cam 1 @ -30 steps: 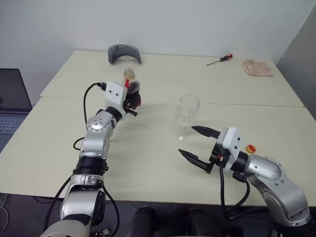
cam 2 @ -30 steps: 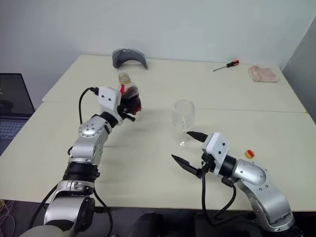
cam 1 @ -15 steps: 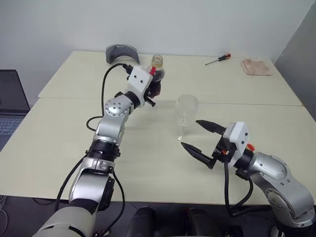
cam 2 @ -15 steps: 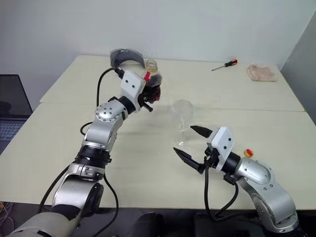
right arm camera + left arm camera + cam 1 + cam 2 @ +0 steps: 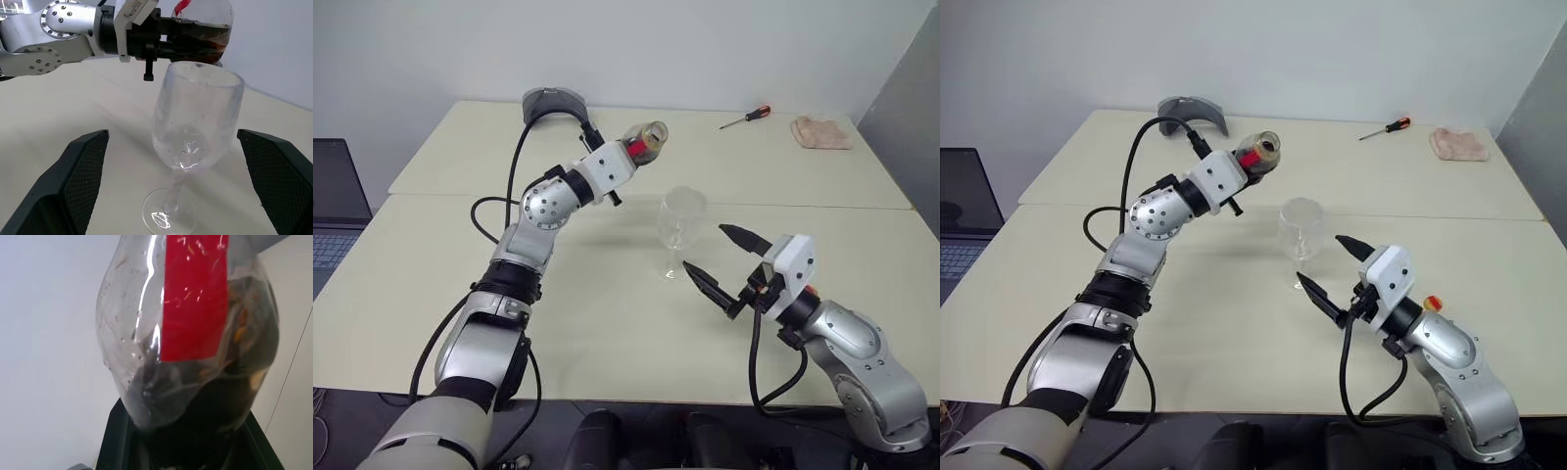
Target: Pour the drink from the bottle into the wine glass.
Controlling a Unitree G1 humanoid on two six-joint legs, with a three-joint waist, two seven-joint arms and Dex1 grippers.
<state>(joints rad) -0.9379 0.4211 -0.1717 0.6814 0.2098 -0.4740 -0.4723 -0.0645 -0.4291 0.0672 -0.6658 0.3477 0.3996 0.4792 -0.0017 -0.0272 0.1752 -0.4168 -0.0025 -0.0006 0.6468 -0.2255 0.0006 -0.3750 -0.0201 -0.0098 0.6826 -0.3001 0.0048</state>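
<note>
My left gripper (image 5: 626,157) is shut on the bottle (image 5: 646,142), holding it in the air, tipped partway over. Its open mouth still points upward. The bottle hangs above the glass, just beyond it and slightly to its left. Dark brown drink (image 5: 215,401) lies in the bottle's body under a red label strip (image 5: 195,293). The wine glass stands upright on the table (image 5: 607,313), and its bowl (image 5: 195,122) looks clear. My right gripper (image 5: 705,249) stands open just on the near right of the glass, one black finger (image 5: 73,181) on each side of it, touching nothing.
A yellow-and-red cap (image 5: 1434,304) lies on the table beside my right wrist. At the far edge lie a screwdriver (image 5: 750,117), a folded cloth (image 5: 823,132) and a grey curved object (image 5: 551,102). A laptop (image 5: 333,211) sits off the table's left side.
My left arm raised the bottle and carried it right toward the glass, rolling it from upright to partway over. The right gripper stayed open by the glass.
</note>
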